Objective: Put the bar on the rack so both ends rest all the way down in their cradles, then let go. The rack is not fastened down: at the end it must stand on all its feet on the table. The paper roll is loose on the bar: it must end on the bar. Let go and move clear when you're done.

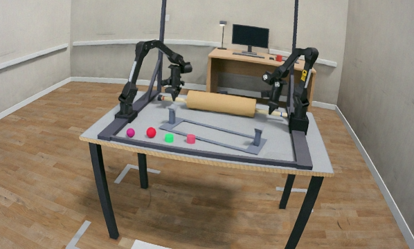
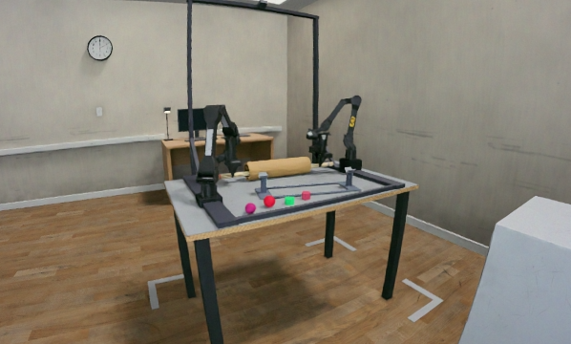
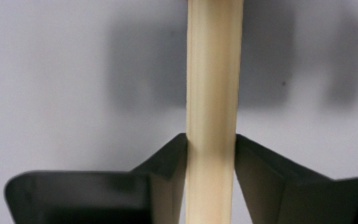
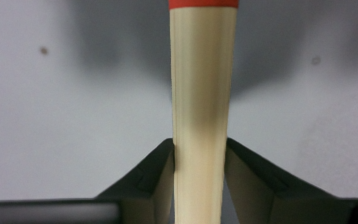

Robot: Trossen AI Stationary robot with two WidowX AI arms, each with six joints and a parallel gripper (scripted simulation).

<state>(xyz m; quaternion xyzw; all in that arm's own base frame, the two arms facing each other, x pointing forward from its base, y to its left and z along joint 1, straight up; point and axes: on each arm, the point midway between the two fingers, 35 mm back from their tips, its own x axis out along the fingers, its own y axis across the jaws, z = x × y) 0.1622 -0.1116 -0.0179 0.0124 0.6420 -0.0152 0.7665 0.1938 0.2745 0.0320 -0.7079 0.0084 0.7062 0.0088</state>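
A pale wooden bar (image 1: 181,100) (image 3: 212,75) (image 4: 200,75) runs through the tan paper roll (image 1: 221,104) (image 2: 278,167), behind the rack. The bar has a red band (image 1: 163,98) (image 4: 203,2) at one end and a blue band (image 1: 282,114) at the other. My right gripper (image 1: 174,99) (image 4: 197,145), at picture left in the top view, is shut on the bar near the red band. My left gripper (image 1: 270,112) (image 3: 208,140) is shut on the bar beyond the roll's other end. The grey rack (image 1: 217,127) stands flat, its cradles (image 1: 172,111) (image 1: 257,132) empty.
A purple ball (image 1: 130,133), a red ball (image 1: 151,132), a green block (image 1: 169,137) and a pinkish-red block (image 1: 191,139) lie near the table's front edge. The dark frame (image 1: 207,155) borders the work area, with uprights behind the arms.
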